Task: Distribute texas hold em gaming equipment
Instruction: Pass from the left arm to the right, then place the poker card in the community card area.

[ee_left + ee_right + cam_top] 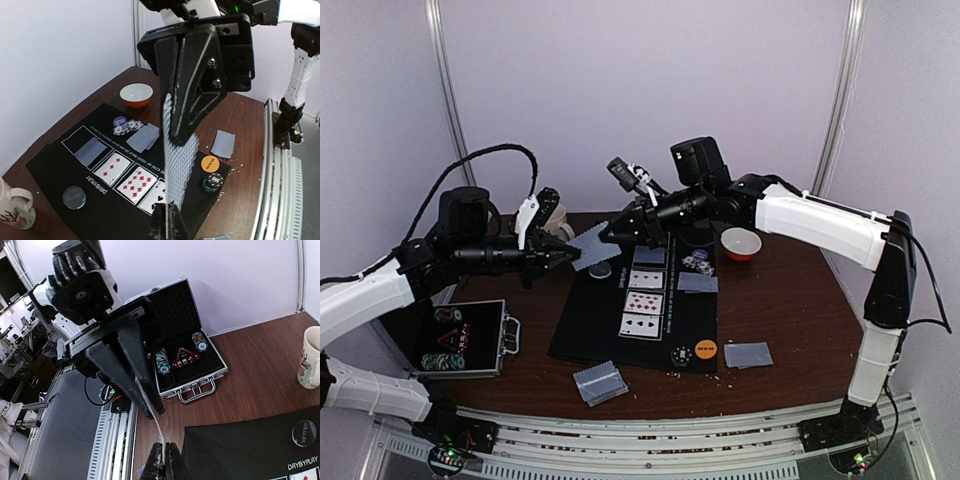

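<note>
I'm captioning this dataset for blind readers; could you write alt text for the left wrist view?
A grey-backed card stands upright, pinched from below by the left gripper and from above by the right gripper, both with jaws shut on it. Beneath lie a black mat with face-up cards, poker chips and an orange disc, and a red-and-white bowl beyond.

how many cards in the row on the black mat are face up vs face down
face-up cards: 3
face-down card: 1
total: 4
</note>
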You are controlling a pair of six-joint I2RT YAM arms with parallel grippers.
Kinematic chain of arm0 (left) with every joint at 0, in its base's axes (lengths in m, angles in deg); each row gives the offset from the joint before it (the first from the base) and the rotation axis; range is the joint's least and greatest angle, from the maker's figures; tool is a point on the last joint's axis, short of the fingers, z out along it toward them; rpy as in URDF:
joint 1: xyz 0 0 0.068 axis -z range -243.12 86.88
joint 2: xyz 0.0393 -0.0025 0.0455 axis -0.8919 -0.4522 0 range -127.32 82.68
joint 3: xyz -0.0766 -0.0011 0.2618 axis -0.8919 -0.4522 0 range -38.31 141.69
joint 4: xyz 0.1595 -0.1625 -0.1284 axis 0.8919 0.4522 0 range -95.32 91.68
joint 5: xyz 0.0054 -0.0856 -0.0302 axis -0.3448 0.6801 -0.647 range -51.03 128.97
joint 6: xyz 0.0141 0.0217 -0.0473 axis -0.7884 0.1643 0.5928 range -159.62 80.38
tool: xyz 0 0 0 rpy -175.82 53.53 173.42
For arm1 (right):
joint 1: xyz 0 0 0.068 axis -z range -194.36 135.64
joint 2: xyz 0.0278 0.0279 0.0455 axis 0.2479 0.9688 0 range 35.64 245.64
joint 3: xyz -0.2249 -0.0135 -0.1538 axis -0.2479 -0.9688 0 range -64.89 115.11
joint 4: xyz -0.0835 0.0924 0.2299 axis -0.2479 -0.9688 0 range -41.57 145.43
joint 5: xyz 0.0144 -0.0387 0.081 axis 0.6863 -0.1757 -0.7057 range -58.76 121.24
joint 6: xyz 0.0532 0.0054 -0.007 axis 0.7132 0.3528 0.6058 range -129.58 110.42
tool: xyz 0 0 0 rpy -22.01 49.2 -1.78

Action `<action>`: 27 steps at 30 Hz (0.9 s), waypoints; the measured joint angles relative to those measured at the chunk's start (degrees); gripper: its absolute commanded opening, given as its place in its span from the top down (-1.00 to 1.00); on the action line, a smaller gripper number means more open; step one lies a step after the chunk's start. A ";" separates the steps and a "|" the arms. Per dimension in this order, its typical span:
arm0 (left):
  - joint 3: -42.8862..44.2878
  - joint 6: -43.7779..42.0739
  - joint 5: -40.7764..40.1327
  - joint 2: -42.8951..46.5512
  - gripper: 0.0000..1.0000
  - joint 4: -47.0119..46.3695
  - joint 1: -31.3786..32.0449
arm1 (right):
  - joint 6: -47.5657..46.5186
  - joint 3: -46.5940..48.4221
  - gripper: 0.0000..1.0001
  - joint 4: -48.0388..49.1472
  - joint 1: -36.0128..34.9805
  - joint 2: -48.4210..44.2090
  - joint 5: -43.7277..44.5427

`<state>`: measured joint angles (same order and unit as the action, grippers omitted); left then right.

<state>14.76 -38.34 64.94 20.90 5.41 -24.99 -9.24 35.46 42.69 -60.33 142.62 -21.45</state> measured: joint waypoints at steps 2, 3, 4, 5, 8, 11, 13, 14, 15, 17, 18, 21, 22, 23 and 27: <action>0.09 0.44 -2.73 -0.48 -0.70 -0.07 0.00 | 1.95 0.13 1.00 0.00 0.52 0.46 1.09; 0.09 0.74 -4.92 -0.66 -0.87 0.11 0.00 | 3.23 0.13 1.00 0.11 1.01 0.63 2.01; 0.11 1.09 -7.30 -0.94 -0.95 0.31 0.00 | 5.44 0.13 1.00 0.76 1.99 0.87 3.13; 0.20 1.60 -10.82 -1.33 -0.96 0.57 -0.02 | 7.43 0.09 1.00 1.38 2.97 1.09 4.20; 1.03 2.67 -20.17 -3.61 -0.97 2.34 -0.26 | 14.62 0.31 1.00 4.00 7.76 2.64 10.67; 1.38 3.08 -26.88 -5.84 -0.96 4.20 -0.61 | 21.31 3.30 1.00 4.72 12.83 7.19 18.14; 1.36 3.15 -29.31 -6.45 -0.96 5.20 -0.70 | 25.24 5.84 1.00 5.46 15.72 11.67 22.47; 1.36 3.17 -30.45 -6.45 -0.96 5.55 -0.70 | 27.08 6.88 1.00 5.86 16.94 13.92 24.06; 1.33 3.15 -31.01 -6.34 -0.97 5.66 -0.70 | 28.52 7.78 1.00 6.12 17.88 15.96 25.22; 1.20 3.13 -32.00 -6.08 -0.96 5.57 -0.70 | 31.41 10.47 1.00 6.64 19.37 20.90 26.95; 0.96 3.10 -32.46 -5.84 -0.96 5.51 -0.70 | 32.74 12.00 1.00 7.15 19.85 23.43 27.28; 0.04 2.84 -33.59 -5.18 -0.96 5.40 -0.70 | 36.52 16.81 1.00 8.85 20.61 30.51 27.74; -0.11 2.67 -33.86 -5.18 -0.97 5.40 -0.70 | 37.70 18.64 1.00 9.40 20.74 32.83 27.65; -0.26 2.49 -34.10 -5.20 -0.97 5.42 -0.70 | 38.95 20.63 1.00 9.90 20.85 35.30 27.47; -0.35 1.60 -34.75 -5.88 -0.96 5.20 -0.81 | 42.14 27.45 1.00 11.41 21.09 42.82 26.34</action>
<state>14.42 -36.75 30.19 15.02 10.61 -25.80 32.90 62.92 54.10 -39.24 185.44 4.89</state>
